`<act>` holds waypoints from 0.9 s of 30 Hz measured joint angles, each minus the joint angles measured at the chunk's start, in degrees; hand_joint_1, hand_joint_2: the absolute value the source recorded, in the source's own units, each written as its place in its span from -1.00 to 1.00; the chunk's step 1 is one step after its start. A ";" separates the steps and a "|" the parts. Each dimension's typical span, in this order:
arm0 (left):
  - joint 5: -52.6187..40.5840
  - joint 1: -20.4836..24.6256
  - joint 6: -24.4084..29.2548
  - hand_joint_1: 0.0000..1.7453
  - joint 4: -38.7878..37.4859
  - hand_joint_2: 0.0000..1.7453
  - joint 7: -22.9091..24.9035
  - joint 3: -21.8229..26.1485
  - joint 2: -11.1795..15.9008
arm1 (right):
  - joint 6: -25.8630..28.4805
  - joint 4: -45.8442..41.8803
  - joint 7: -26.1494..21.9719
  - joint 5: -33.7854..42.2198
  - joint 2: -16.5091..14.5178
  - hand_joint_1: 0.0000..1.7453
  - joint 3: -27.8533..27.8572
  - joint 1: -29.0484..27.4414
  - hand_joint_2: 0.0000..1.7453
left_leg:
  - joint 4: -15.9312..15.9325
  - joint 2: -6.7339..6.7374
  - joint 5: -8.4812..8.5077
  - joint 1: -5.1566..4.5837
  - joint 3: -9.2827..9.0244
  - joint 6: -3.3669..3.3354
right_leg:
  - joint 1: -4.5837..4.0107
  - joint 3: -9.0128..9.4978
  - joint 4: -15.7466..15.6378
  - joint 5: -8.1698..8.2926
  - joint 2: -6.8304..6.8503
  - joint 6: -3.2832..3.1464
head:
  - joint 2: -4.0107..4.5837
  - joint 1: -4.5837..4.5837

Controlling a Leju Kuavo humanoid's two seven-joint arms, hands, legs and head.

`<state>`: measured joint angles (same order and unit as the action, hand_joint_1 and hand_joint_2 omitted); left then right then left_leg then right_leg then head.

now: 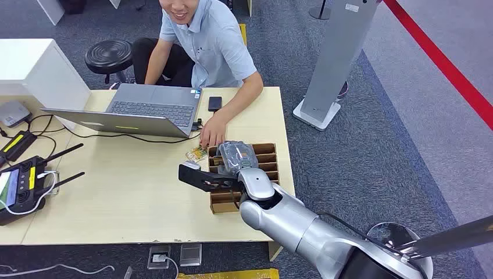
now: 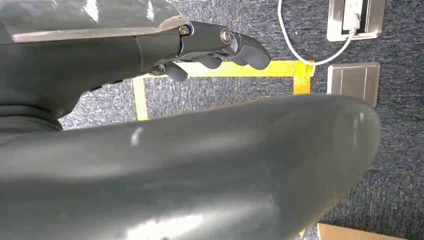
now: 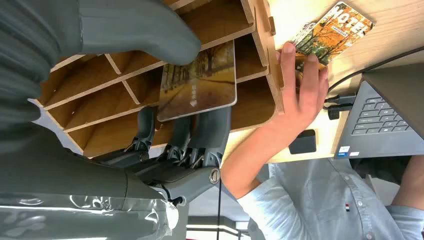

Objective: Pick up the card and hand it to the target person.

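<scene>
Head view: the light wooden table spans the left and centre, with a person in a pale blue shirt seated at its far side. An open grey laptop sits on the far part of the table, a dark phone just beside it. A black controller with antennas lies at the table's left edge. Near the right edge stands a brown slotted card rack. My silver right arm comes in from the lower right and my right hand hovers at the rack's left side. The person's hand rests on the table just beyond the rack, touching several loose cards.

Right wrist view: my right hand holds the card, printed with an autumn avenue, pinched between the thick thumb and the darker fingers, in front of the rack's compartments. The person's hand lies against the rack's end wall, over the loose cards.

Left wrist view: my left hand hangs over grey carpet marked with yellow tape; its fingers are curled inward and hold nothing.
</scene>
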<state>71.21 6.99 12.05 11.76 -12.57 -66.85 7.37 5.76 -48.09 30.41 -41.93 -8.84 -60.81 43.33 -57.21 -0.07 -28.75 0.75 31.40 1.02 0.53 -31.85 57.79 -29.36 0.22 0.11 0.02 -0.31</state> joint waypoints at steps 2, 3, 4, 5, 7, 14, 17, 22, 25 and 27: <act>0.00 -0.02 0.01 -1.00 0.00 -1.00 0.00 -0.01 0.00 | 0.00 0.00 0.03 -0.01 0.00 0.10 -0.01 -0.01 1.00 | 0.00 0.00 0.00 0.00 0.00 0.00 | 0.00 0.00 0.00 0.00 0.00 0.00 | 0.00 -0.01; 0.00 -0.03 0.03 -1.00 0.00 -1.00 0.00 -0.01 0.00 | 0.00 -0.01 0.07 -0.02 0.01 0.19 -0.02 -0.01 1.00 | 0.00 0.00 0.00 0.00 0.00 0.00 | 0.00 0.00 0.00 0.00 0.00 0.00 | 0.00 -0.01; 0.00 -0.04 0.05 -1.00 0.00 -1.00 0.00 -0.01 0.00 | -0.01 -0.01 0.10 -0.03 0.01 0.27 -0.02 -0.02 1.00 | 0.00 0.00 0.00 0.00 0.00 0.00 | 0.00 0.00 0.00 0.00 0.00 0.00 | 0.00 -0.01; 0.00 -0.05 0.07 -1.00 0.00 -1.00 0.00 -0.01 0.00 | -0.01 -0.02 0.13 -0.03 0.01 0.38 -0.02 -0.02 1.00 | 0.00 0.00 0.00 0.00 -0.01 0.00 | 0.00 0.00 0.00 0.00 0.00 0.00 | 0.00 -0.01; 0.00 -0.05 0.09 -1.00 0.00 -1.00 0.00 -0.01 0.00 | -0.04 -0.02 0.25 -0.05 0.01 0.51 -0.01 -0.02 1.00 | 0.00 0.00 0.00 0.00 -0.01 0.00 | 0.00 0.00 0.00 0.00 0.00 0.00 | 0.00 0.01; -0.07 -0.06 0.08 -1.00 0.00 -1.00 -0.07 -0.01 0.00 | 0.14 -0.63 0.81 -0.75 0.01 1.00 0.02 0.03 1.00 | 0.00 0.00 0.00 0.00 -0.01 0.00 | 0.00 0.00 0.00 0.00 0.00 0.00 | 0.00 0.02; -0.11 -0.06 0.09 -1.00 0.00 -1.00 -0.11 -0.01 0.00 | 0.19 -0.87 0.98 -1.12 0.01 1.00 0.02 0.02 1.00 | 0.00 0.00 0.00 0.00 -0.01 0.00 | 0.00 0.00 0.00 0.00 0.00 0.00 | 0.00 0.01; -0.66 -0.05 0.43 -1.00 0.00 -1.00 -0.10 -0.24 0.00 | 0.12 -1.09 0.98 -1.13 0.01 1.00 0.02 0.01 1.00 | 0.00 0.00 0.00 0.00 -0.01 0.00 | 0.00 0.01 0.00 0.00 0.00 0.00 | 0.00 0.01; -1.58 -0.04 1.14 -1.00 0.00 -1.00 0.02 -0.78 0.00 | 0.12 -1.14 0.96 -1.13 0.01 1.00 0.02 0.01 1.00 | 0.00 0.00 0.00 0.00 -0.01 0.00 | 0.00 0.00 0.00 0.00 0.00 0.00 | 0.00 0.02; -1.57 -0.04 1.21 -1.00 0.00 -1.00 -0.05 -0.90 0.00 | 0.12 -1.15 0.90 -1.13 0.01 1.00 0.02 0.01 1.00 | 0.00 0.00 0.00 0.00 -0.01 0.00 | 0.00 0.00 0.00 0.00 0.00 0.00 | 0.00 0.02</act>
<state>69.64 6.95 13.27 11.76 -12.62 -67.75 7.37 5.88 -49.24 31.31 -43.06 -8.83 -60.78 43.34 -57.21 -0.07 -28.75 0.75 31.39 1.02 0.53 -31.84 57.80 -29.37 0.22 0.10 0.02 -0.28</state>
